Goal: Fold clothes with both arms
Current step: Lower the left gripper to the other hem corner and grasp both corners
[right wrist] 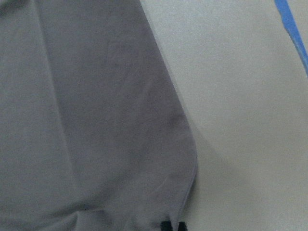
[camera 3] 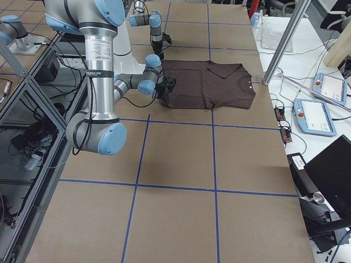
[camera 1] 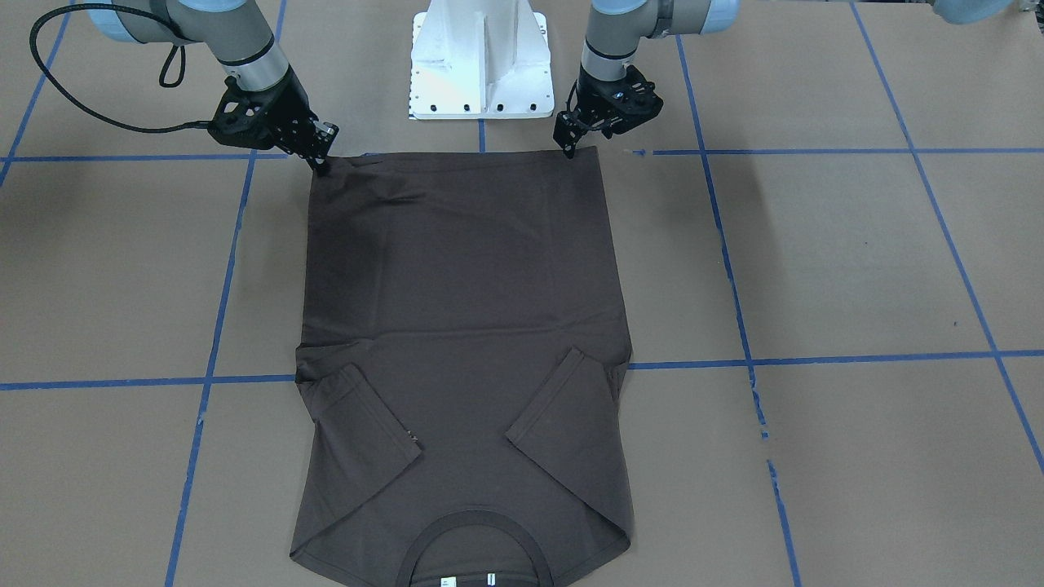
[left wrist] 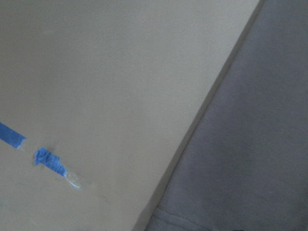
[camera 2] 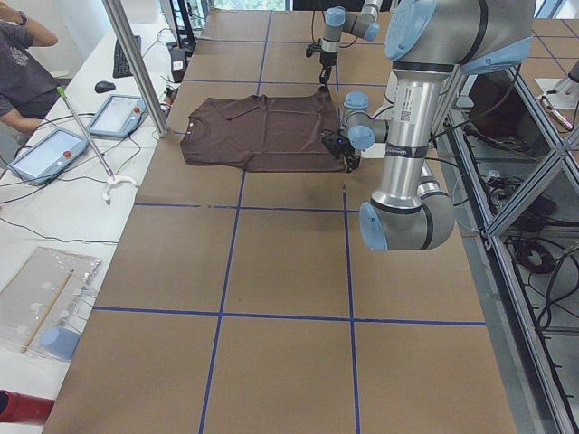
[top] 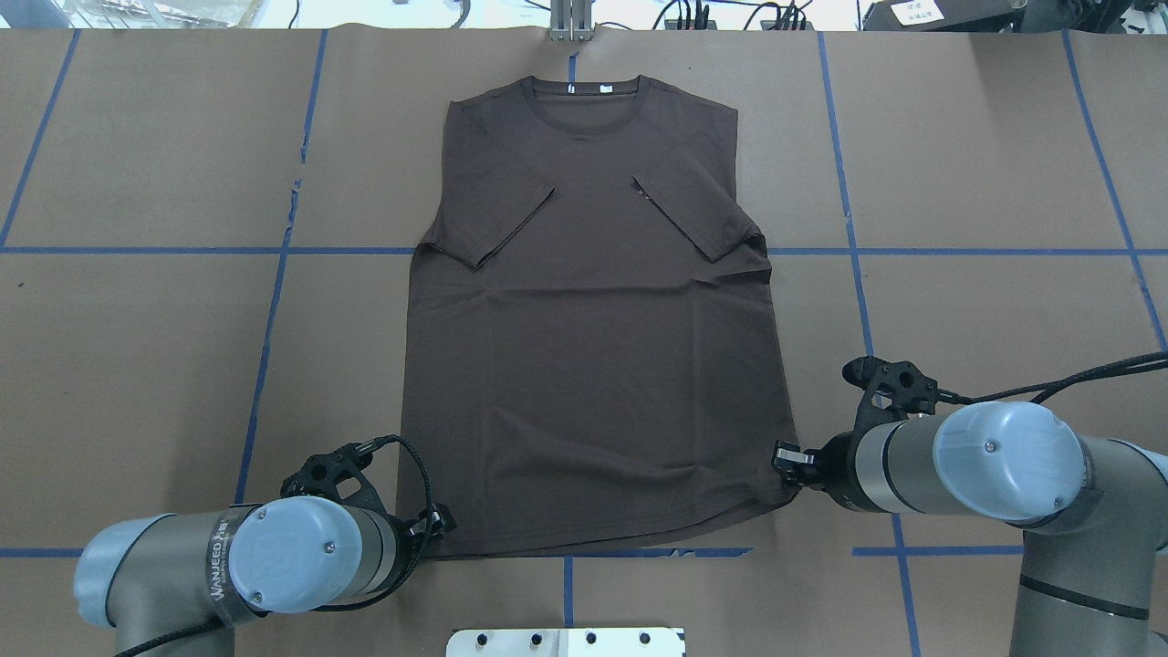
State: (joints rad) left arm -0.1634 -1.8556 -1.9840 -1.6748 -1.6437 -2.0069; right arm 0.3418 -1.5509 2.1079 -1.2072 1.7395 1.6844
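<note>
Brown tabletop [camera 1: 816,261], flat T-shirt [camera 1: 457,269] — right gripper [camera 1: 320,163] pinched on a hem corner, left gripper [camera 1: 568,148] at the other — grip unclear.

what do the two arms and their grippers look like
The left arm and right arm are silver-grey tubes with rounded light-blue joint caps. White lettering runs round the left arm's wrist. The left gripper and right gripper are black, open-framed, with two slim fingers. A black cable loops along each arm.
</note>
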